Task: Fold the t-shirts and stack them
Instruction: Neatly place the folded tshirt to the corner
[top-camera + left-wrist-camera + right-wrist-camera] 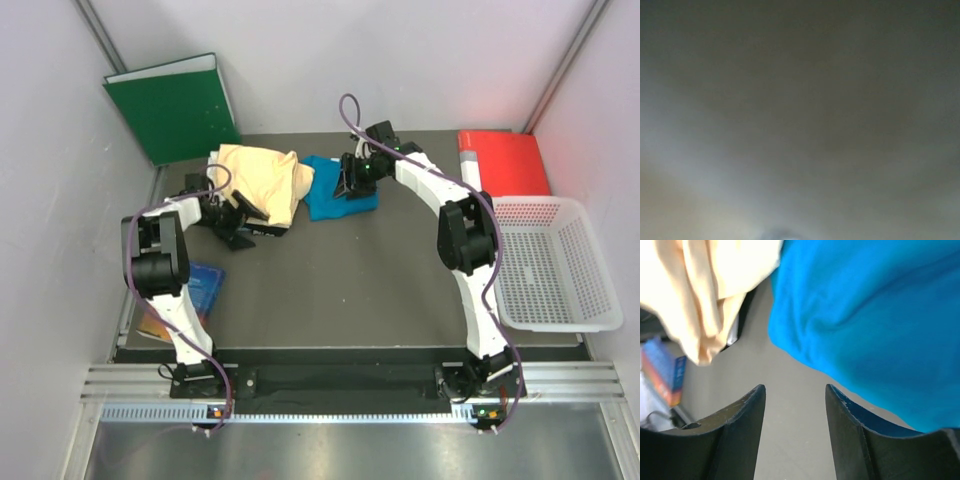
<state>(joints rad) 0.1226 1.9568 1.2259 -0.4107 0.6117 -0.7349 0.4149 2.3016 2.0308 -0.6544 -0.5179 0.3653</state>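
Observation:
The pale yellow-orange t-shirt (262,180) lies crumpled at the back left of the dark mat. The teal-blue t-shirt (330,200) lies bunched just to its right, touching it. My left gripper (245,226) sits at the yellow shirt's near edge; its wrist view is a grey blur and shows no fingers. My right gripper (347,185) hovers above the teal shirt's right part. In the right wrist view, the right gripper (795,388) is open and empty over bare mat, with the teal shirt (875,320) beside its right finger and the yellow shirt (700,290) at upper left.
A green binder (175,105) leans at the back left. A red folder (505,160) lies at the back right. A white basket (555,265) stands at the right. A blue book (190,295) lies at the mat's left edge, and also shows in the right wrist view (665,370).

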